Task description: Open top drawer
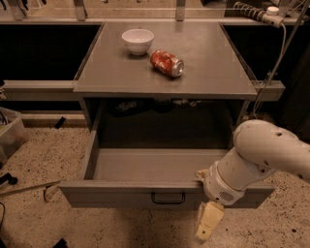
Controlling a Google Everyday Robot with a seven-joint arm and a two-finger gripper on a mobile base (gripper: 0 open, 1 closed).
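Observation:
The top drawer is a wide grey metal drawer under the grey table top. It stands pulled well out toward the camera, and its shallow grey tray shows with a few things in the shadow at the back. A small black loop handle sits at the centre of its front. My gripper, cream-coloured at the end of the white arm, is at the right part of the drawer front, to the right of the handle, and hangs down past the lower edge.
A white bowl and a red can lying on its side rest on the table top. A power strip with a cable is at the top right. A plastic bin and a stick are on the floor at the left.

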